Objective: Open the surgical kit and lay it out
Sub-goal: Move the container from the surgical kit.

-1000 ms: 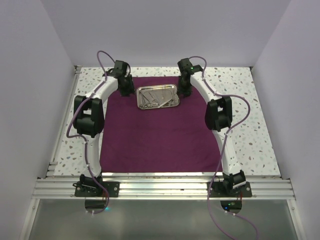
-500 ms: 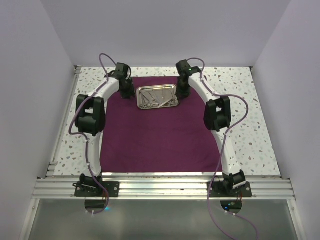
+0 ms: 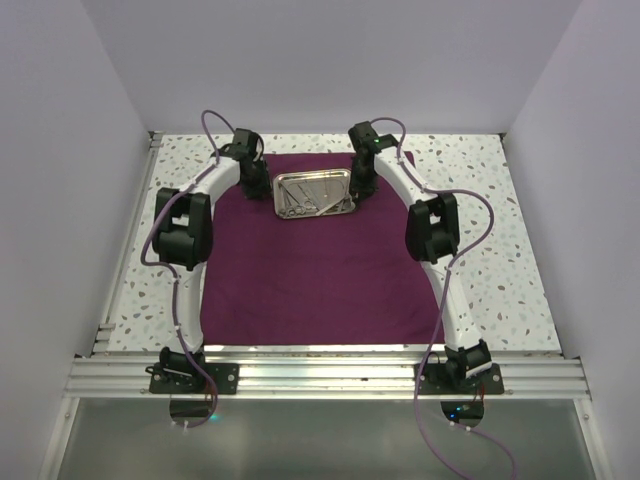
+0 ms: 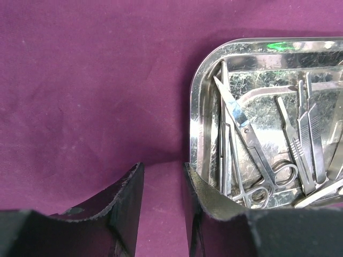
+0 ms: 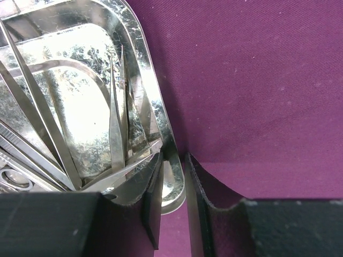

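Lying flat, the tray (image 3: 315,174) runs lengthwise left-right.

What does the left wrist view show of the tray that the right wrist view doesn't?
Left wrist only: the shiny rectangular steel tray's left end and the silver ring-handled scissors' blades. Right wrist only: pointed silver tweezers beside the tray's right wall, which stands between the right gripper's fingers. Both: tray on the dark purple cloth wrap.
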`<state>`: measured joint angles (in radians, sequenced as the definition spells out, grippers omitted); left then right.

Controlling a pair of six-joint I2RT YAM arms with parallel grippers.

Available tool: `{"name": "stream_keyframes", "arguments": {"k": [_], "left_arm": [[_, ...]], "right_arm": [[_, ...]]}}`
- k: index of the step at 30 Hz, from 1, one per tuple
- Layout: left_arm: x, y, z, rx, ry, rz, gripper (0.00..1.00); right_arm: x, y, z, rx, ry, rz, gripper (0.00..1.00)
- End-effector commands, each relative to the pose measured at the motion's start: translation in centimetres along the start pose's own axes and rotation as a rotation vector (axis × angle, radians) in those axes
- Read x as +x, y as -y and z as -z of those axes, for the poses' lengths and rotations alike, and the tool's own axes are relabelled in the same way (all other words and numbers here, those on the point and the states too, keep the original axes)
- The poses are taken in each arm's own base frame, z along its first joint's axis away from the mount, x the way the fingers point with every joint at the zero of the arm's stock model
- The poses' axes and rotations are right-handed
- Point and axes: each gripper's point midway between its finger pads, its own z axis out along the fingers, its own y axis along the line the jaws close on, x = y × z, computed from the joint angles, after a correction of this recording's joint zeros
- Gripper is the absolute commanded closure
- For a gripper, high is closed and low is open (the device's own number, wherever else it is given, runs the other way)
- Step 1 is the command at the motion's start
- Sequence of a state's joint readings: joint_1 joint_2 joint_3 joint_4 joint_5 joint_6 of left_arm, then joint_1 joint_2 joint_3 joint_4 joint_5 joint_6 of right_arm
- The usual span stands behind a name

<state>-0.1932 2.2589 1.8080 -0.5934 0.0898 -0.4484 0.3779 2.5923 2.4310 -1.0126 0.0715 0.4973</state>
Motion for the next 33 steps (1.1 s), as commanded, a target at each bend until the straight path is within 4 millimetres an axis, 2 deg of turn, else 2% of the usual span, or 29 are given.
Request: {"name": "stream_keyframes", "arguments": {"k": [1, 3, 7, 9, 14, 16, 21, 24, 26, 33], "left_arm": [[-2.9, 2.4, 2.6, 0.078, 0.108, -0.040, 0.62], [-3.3, 2.7, 2.8, 0.094, 0.122, -0.044, 0.62], [-2.4, 3.5, 1.8, 0.132, 0.077, -0.057, 0.65], [-2.4, 4.0, 2.0, 0.146, 0.085, -0.057, 0.65], [-3.4, 4.6, 3.3, 0.143, 0.121, -0.051, 0.67], [-4.3, 5.2, 4.5, 0.164, 0.163, -0.050, 0.67], [-4.4, 5.9, 5.3, 0.191, 0.163, -0.033, 0.67], [-5.7, 6.5, 7.9, 0.209, 0.227, -0.018, 0.68], [-6.1, 6.5, 8.3, 0.195, 0.234, -0.013, 0.68], [-4.0, 3.7, 4.8, 0.070, 0.151, -0.028, 0.74]], "right_arm": [[0.8, 0.5, -1.4, 0.035, -0.026, -0.002, 0.76], [0.9, 0.6, -1.6, 0.038, -0.029, -0.001, 0.76], [1.3, 0.7, -2.0, 0.042, -0.041, -0.008, 0.79], [1.3, 0.7, -2.1, 0.042, -0.041, -0.010, 0.79], [1.3, 0.7, -2.1, 0.045, -0.041, -0.009, 0.79], [1.4, 0.8, -2.2, 0.049, -0.042, -0.012, 0.79], [1.4, 0.8, -2.3, 0.051, -0.044, -0.015, 0.80], [1.5, 0.8, -2.3, 0.054, -0.046, -0.015, 0.80], [1.5, 0.9, -2.3, 0.057, -0.046, -0.018, 0.80], [1.4, 1.0, -2.0, 0.058, -0.042, -0.021, 0.81]]}}
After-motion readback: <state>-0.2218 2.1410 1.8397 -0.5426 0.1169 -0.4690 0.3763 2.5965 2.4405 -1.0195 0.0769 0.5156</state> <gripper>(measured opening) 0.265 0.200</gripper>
